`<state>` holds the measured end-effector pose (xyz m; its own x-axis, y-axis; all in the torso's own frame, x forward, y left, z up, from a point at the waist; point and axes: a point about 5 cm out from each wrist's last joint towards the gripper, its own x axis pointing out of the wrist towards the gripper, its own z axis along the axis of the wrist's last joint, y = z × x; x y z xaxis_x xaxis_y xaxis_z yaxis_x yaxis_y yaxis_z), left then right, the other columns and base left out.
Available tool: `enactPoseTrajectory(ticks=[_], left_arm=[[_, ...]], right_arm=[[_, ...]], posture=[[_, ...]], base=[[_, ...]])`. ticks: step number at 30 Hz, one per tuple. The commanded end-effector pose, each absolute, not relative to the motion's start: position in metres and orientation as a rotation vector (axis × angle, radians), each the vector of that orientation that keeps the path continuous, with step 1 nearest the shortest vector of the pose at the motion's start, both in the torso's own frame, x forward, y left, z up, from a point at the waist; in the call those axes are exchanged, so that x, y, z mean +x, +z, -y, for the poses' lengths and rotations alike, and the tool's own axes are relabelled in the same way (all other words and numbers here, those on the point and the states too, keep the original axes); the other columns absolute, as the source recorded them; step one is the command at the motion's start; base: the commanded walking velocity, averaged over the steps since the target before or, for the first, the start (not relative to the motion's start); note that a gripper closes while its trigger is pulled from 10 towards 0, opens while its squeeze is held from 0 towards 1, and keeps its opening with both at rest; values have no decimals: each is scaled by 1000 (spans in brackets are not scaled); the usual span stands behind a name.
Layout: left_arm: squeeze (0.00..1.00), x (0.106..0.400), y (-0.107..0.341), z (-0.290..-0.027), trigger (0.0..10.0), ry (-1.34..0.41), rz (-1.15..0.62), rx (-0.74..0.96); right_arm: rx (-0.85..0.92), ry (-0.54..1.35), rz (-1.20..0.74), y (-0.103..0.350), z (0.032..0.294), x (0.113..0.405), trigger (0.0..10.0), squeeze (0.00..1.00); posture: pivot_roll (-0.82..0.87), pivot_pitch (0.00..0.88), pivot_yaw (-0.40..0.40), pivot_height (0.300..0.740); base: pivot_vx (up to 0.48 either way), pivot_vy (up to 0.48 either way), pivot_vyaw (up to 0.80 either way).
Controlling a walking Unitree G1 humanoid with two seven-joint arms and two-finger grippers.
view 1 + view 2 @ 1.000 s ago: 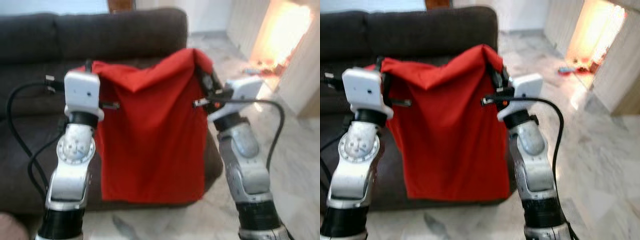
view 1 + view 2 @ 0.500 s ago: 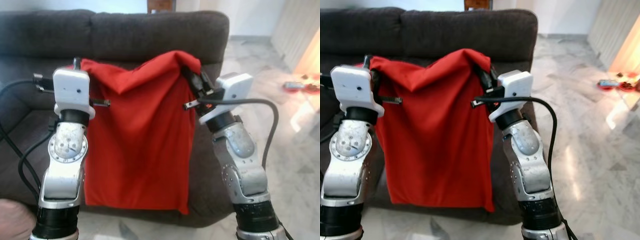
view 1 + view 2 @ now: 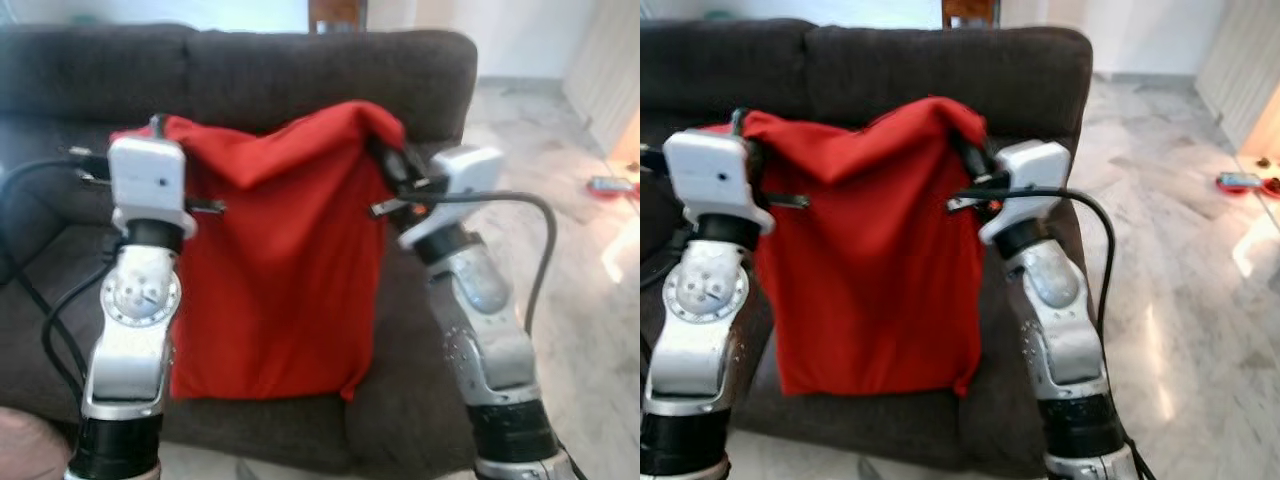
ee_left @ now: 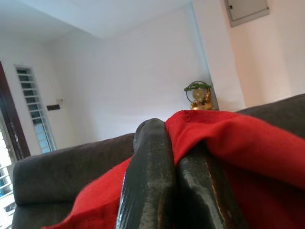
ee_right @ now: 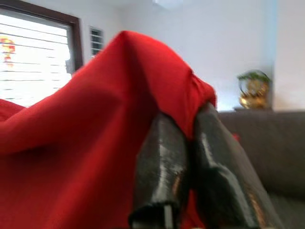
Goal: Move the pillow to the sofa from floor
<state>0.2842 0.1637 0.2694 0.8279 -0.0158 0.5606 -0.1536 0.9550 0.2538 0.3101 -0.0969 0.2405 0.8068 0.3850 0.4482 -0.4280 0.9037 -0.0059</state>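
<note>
Fingers (image 4: 147, 191) of both grippers — left (image 3: 155, 128), right (image 3: 392, 160) — apparently pinched on red pillow (image 3: 285, 260) top corners, before sofa (image 3: 300, 65).

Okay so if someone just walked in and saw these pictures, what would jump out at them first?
The bright red pillow hanging limp in mid-air before the dark sofa, its lower edge over the seat. The left claw and right claw each pinch a top corner, holding it up between the silver arms. To the right, pale marble floor gleams.
</note>
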Motion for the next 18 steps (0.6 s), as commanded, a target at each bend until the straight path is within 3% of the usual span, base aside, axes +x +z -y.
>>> enactPoseTrajectory(ticks=[1, 5, 6, 18], left_arm=[[0, 279, 280, -166, 10000, 84, 646, 315], [0, 283, 269, -160, 10000, 14, 575, 331], [0, 287, 252, -152, 10000, -88, 486, 361], [0, 289, 205, -138, 10000, -290, 231, 509]], right_arm=[[98, 473, 568, 265, 89, 304, 10000, 0], [90, 454, 545, 261, 90, 306, 10000, 0], [77, 415, 511, 255, 93, 310, 10000, 0], [4, 400, 364, 226, 97, 314, 10000, 0]], posture=[[80, 0, 7, 740], [83, 0, 5, 740], [84, 0, 4, 740], [76, 0, 6, 740]], base=[[345, 0, 0], [301, 0, 0], [0, 0, 0], [0, 0, 0]])
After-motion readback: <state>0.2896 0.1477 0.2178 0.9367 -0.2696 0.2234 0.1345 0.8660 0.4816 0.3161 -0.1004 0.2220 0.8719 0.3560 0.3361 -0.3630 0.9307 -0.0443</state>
